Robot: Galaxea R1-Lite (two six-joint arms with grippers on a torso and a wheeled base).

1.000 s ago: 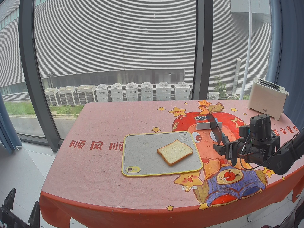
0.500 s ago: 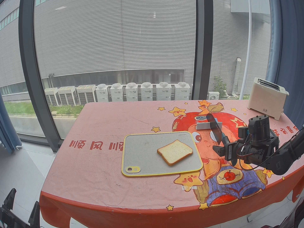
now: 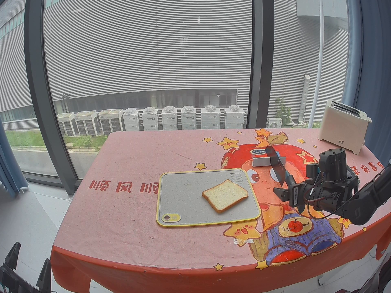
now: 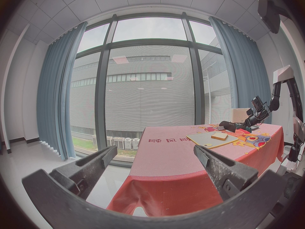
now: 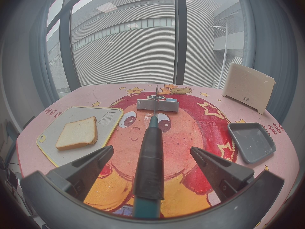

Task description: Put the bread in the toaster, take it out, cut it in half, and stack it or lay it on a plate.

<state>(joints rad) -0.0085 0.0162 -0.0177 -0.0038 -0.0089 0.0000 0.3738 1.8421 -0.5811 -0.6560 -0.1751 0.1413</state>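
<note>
Only the R arm has moved since approx 1 s ago. It has crept a touch downward, keeping the R tool (image 5: 151,150) around the handle of the knife (image 3: 277,165). The bread (image 3: 225,195) & cutting board (image 3: 183,200) sit as they did. R tool is spread wide, fingers (image 5: 90,166) either side of the taped handle w/ clear gaps, so nothing is gripped yet. The knife appears to rest blade-first in a grey holder block (image 3: 260,161), centre-right of the head view. Its handle angles out toward the robot, prob. so it can be taken w/o touching the blade. The bread lies flat on the right half of the cutting board, mid-frame, so cutting looks next & the knife pick-up is the step in hand. The toaster (image 3: 343,126) stands at the right edge, slots up, w/ a grey tray (image 5: 252,142) on the cloth near it, likely the plate. L tool (image 4: 152,151) hangs open & empty, low off the tabletop's left end. The tabletop (image 3: 134,155) wears a pink cartoon-print cloth. Behind it are tall windows, blue curtains (image 3: 368,41) & a grey ribbed building outside.
</note>
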